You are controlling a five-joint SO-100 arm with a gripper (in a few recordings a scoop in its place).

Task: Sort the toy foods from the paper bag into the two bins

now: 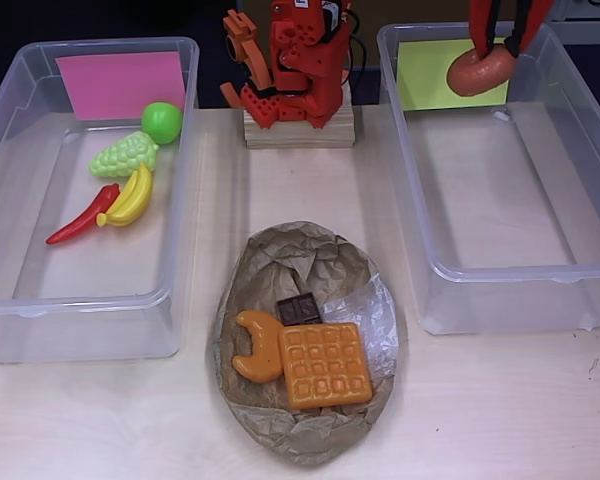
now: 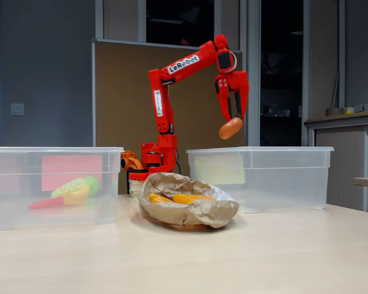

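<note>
— Donut [image 1: 479,71] first: where do we see it?

— Clamped in the gripper [image 2: 231,125], which is closed on it, hanging above the right bin [image 1: 500,275] near its yellow-green note [image 1: 430,75] in the overhead view.

— And the paper bag [image 1: 305,410]?

— We see it lying on the table [image 1: 500,410] between the bins, with the croissant [image 1: 257,347], the waffle [image 1: 325,364] and the chocolate square [image 1: 299,310] on it, touching one another.

— The left bin [image 1: 80,310]?

— It carries a pink note [image 1: 120,82]; inside we count the apple [image 1: 162,122], grapes [image 1: 123,157], bananas [image 1: 130,197] and chili [image 1: 83,215], bunched together.
</note>
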